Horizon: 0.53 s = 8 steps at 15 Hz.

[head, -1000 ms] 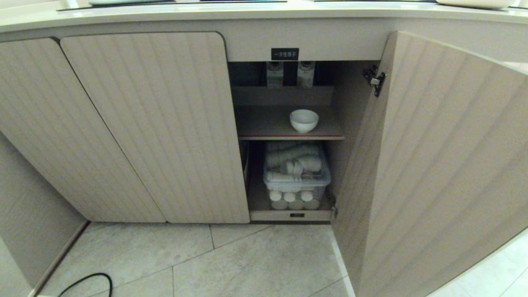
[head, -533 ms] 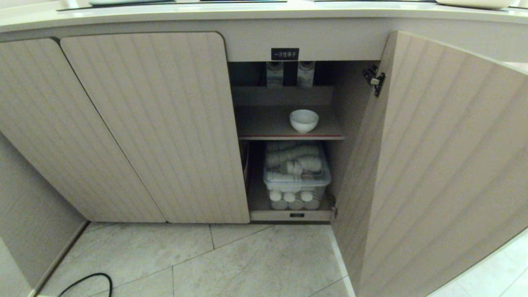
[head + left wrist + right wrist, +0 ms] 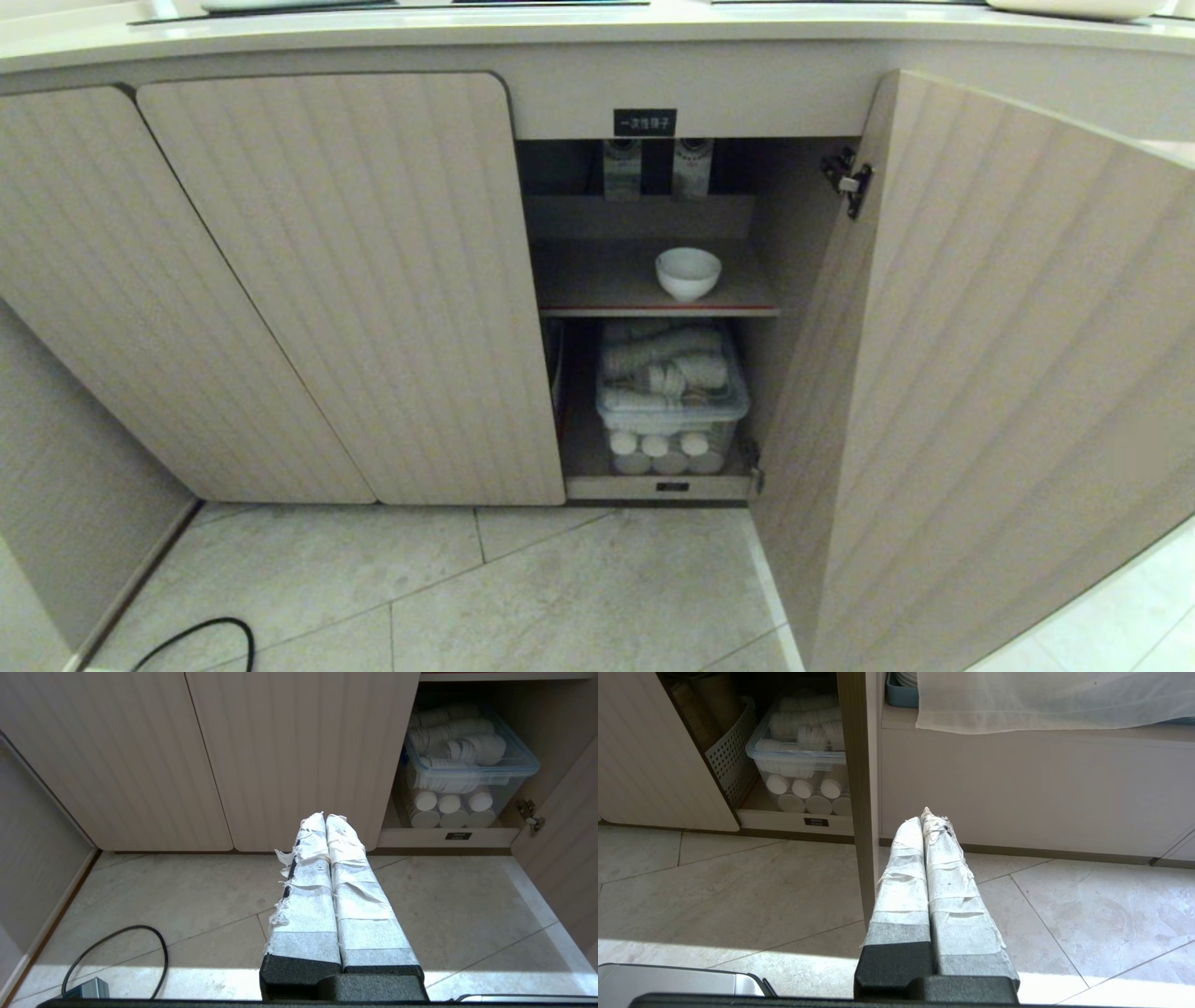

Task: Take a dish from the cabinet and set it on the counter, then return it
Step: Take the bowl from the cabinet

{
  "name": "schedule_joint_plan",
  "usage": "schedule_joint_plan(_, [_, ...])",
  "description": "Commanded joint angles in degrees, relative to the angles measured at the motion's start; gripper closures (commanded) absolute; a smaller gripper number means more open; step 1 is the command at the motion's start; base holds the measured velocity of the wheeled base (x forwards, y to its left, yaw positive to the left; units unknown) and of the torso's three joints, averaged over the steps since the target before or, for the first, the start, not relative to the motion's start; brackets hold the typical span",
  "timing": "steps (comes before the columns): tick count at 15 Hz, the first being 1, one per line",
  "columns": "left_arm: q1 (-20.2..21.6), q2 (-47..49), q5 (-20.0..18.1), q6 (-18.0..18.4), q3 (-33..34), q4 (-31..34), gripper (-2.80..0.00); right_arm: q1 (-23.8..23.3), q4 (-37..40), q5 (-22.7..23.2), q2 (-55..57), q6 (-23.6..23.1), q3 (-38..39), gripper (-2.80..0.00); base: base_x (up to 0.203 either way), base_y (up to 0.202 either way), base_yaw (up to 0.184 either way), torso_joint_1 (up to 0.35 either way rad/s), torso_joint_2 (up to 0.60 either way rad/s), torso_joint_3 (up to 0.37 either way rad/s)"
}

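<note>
- left gripper (image 3: 325,817) hangs low above the floor tiles (image 3: 187,896), taped fingers pressed together, holding nothing.
- right gripper (image 3: 924,816) likewise closed and empty, beside the open door's edge (image 3: 859,788).
- dish (image 3: 688,273) sits upright on the cabinet's (image 3: 327,280) red-edged shelf (image 3: 597,280), toward 3 o'clock of it.
- clear bin (image 3: 672,392) of white cups stands below, at the dish's 6 o'clock.
- counter (image 3: 560,28) runs at 12 o'clock.
</note>
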Motion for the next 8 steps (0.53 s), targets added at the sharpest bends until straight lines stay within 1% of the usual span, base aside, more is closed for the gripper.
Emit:
schedule_joint_plan(1, [0.0, 0.0, 0.0, 0.0, 0.0, 0.0, 0.0, 0.0, 0.0, 0.0, 0.0, 0.0, 0.0, 0.0, 0.0, 0.0, 0.0, 0.0, 0.0, 0.0])
schedule_joint_plan(8, [0.0, 0.0, 0.0, -0.2, 0.0, 0.0, 0.0, 0.0, 0.0, 0.0, 0.0, 0.0, 0.0, 0.0, 0.0, 0.0, 0.0, 0.0, 0.0, 0.0])
